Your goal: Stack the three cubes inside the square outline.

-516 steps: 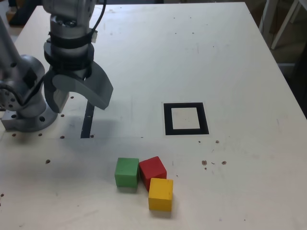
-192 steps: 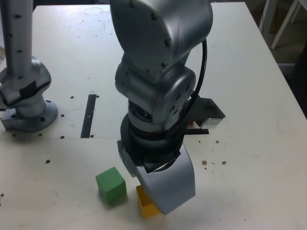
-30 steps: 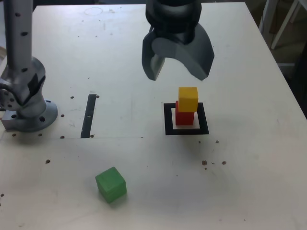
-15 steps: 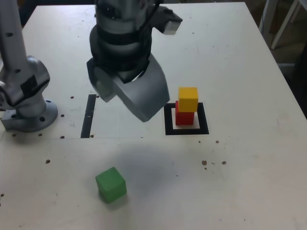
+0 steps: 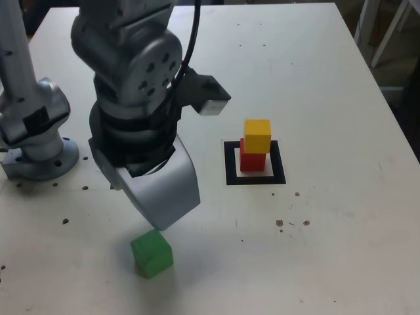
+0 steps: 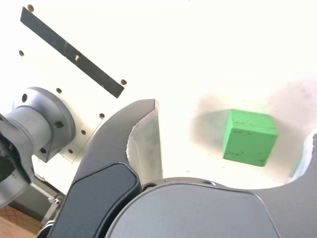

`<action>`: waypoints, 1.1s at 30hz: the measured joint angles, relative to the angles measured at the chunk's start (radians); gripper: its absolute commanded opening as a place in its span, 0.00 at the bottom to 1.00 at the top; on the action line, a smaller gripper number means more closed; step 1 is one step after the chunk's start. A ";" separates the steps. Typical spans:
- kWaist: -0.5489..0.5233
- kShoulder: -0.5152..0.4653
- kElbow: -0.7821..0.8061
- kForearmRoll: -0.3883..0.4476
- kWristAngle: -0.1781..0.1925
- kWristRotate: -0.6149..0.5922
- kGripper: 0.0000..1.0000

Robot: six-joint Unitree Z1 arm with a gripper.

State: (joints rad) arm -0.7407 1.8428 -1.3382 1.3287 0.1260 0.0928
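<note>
Hanging wide open low over the table (image 5: 341, 249), the gripper (image 5: 154, 216) holds nothing, and in the wrist view the green cube (image 6: 248, 137) lies between its spread jaws, touching neither. At the lower left of the exterior view that green cube (image 5: 151, 252) sits just below the claw's tip, alone on the tabletop. Well apart, right of centre, the yellow cube (image 5: 257, 136) rests on the red cube (image 5: 252, 161) inside the square outline (image 5: 230, 165).

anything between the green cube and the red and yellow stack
Nothing: in the exterior view only bare table separates the green cube from the red cube and yellow cube.
</note>
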 measured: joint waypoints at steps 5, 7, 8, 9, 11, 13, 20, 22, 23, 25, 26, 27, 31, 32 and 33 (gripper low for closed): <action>-0.037 0.031 0.011 -0.030 -0.015 -0.019 0.96; -0.054 0.048 0.011 -0.046 -0.023 -0.026 0.96; -0.060 0.053 0.011 -0.055 -0.028 -0.030 0.95; -0.064 0.056 0.011 -0.061 -0.031 -0.032 0.95; -0.072 0.065 0.011 -0.072 -0.037 -0.036 0.94; -0.077 0.077 0.011 -0.078 -0.041 -0.037 0.93; -0.085 0.115 0.011 -0.107 -0.059 -0.038 0.87; -0.085 0.122 0.011 -0.107 -0.061 -0.038 0.84; -0.085 0.125 0.011 -0.108 -0.062 -0.038 0.84; -0.085 0.132 0.011 -0.113 -0.063 -0.038 0.83; -0.085 0.135 0.011 -0.116 -0.064 -0.038 0.82; -0.085 0.139 0.011 -0.120 -0.065 -0.038 0.82; -0.085 0.150 0.010 -0.137 -0.072 -0.038 0.77; -0.085 0.153 0.009 -0.142 -0.074 -0.038 0.75; -0.085 0.156 0.008 -0.147 -0.076 -0.038 0.72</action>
State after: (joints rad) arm -0.8260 1.9987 -1.3304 1.1822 0.0505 0.0551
